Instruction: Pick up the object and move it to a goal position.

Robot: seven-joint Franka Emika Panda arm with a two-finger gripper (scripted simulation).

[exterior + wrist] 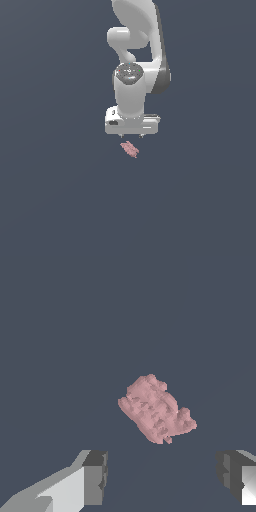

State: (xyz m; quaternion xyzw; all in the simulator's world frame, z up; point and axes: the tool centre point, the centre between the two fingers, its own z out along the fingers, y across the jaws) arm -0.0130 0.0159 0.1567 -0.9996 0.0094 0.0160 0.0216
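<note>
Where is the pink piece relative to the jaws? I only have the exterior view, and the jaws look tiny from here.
Observer: In the wrist view the pink piece lies ahead of the gripper, not between its jaws.
Operator: Are they open?
Observer: Yes, both fingers stand wide apart, with bare floor between them.
Operator: What shape is the piece?
Observer: Lumpy and elongated, lying at a slant to the line between the jaws.
</note>
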